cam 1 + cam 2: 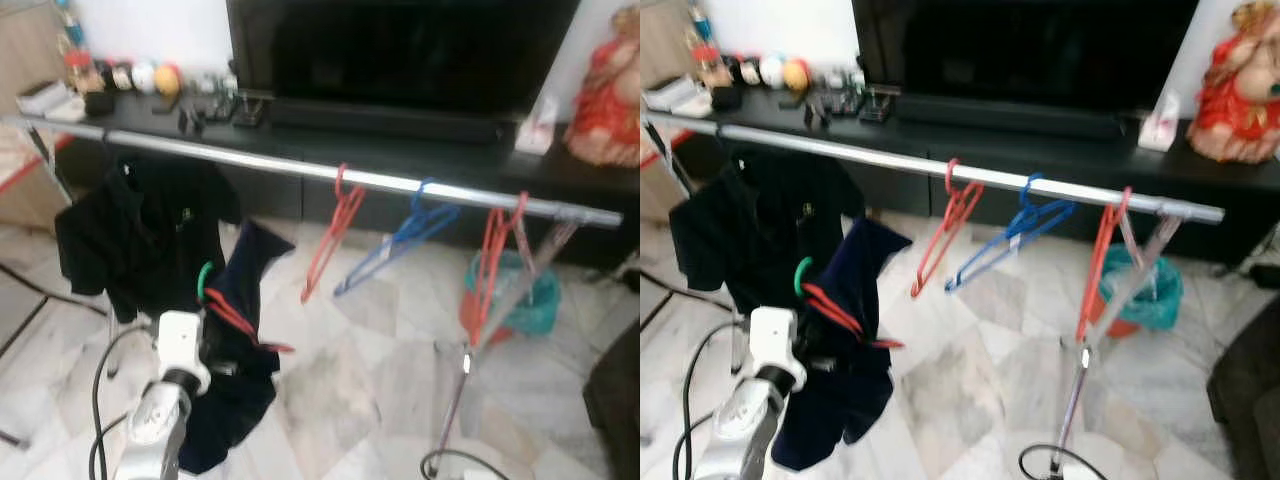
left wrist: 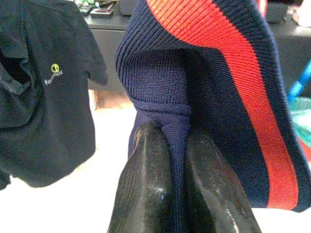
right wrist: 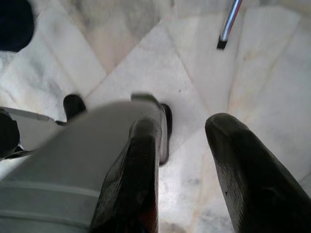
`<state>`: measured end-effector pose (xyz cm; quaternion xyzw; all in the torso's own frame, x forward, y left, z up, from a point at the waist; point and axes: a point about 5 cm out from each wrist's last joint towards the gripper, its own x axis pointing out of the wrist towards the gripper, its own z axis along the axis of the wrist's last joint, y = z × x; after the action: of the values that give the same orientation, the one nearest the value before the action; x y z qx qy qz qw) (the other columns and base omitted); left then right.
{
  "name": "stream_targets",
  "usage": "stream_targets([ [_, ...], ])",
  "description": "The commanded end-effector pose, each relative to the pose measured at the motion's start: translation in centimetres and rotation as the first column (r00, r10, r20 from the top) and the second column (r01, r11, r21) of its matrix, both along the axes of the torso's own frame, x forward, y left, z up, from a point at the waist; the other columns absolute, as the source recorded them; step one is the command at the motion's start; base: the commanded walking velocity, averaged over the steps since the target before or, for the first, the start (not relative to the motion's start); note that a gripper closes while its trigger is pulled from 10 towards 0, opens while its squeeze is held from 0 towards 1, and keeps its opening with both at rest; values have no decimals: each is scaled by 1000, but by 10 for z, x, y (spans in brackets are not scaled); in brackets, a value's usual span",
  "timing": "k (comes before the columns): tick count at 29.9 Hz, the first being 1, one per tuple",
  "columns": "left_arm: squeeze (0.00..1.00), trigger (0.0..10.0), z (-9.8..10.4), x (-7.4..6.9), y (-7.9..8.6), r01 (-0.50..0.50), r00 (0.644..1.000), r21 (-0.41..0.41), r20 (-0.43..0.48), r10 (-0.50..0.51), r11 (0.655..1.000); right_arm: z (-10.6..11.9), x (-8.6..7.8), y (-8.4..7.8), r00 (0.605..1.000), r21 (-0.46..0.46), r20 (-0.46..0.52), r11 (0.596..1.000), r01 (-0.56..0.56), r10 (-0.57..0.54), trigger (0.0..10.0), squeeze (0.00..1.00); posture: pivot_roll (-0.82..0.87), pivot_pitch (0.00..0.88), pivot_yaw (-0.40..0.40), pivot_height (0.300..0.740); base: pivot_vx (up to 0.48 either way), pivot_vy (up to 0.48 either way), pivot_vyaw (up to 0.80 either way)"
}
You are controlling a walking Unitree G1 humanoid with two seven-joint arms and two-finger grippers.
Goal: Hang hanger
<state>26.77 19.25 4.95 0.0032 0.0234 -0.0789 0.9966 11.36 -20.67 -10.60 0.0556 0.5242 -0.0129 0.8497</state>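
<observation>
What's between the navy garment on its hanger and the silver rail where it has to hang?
Nothing visible. The left gripper holds the navy garment below the silver rail, with a bare stretch between the black shirt and the red hanger.

A hanger [image 1: 235, 318] with a green hook, carrying a navy garment [image 1: 240, 370], sits below the silver rail [image 1: 300, 168].

Black polo shirt [image 2: 46, 92]: small yellow-green chest logo, a round mark over lettering, looks like "formax", too blurred to be sure. Nothing else legible.
</observation>
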Motion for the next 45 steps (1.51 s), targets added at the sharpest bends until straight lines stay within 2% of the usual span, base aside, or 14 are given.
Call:
stream_targets([
  [1,0,10000,4,2,-2,3,1000,-3,19,-3,1000,-2,-6,-2,1000,2,-18,1000,13,-13,10000,0,-97,0,22,740,-311,0,0],
  [8,0,10000,3,1,-1,-1,1000,-2,14,1,1000,-1,-6,-2,1000,5,-14,1000,19,-19,10000,0,-97,0,20,740,-313,0,0],
  [31,0,10000,-2,1,-2,-23,1000,0,-21,23,1000,-1,-7,-2,999,10,-8,999,35,-35,10000,0,-96,1,21,740,0,46,0],
  [34,0,10000,-2,1,-2,-27,999,-1,-24,27,1000,-2,-7,-1,999,13,-11,999,43,-43,10000,0,-96,0,21,740,0,391,0],
  [40,0,10000,-1,1,-2,-20,1000,2,-23,20,1000,-1,-6,-1,999,26,-2,998,52,-52,10000,0,-94,0,21,740,0,421,-757],
  [45,0,10000,-1,2,-2,-23,1000,0,-20,23,1000,-1,-6,-1,998,22,12,998,67,-67,10000,0,-95,0,22,740,0,440,0],
])
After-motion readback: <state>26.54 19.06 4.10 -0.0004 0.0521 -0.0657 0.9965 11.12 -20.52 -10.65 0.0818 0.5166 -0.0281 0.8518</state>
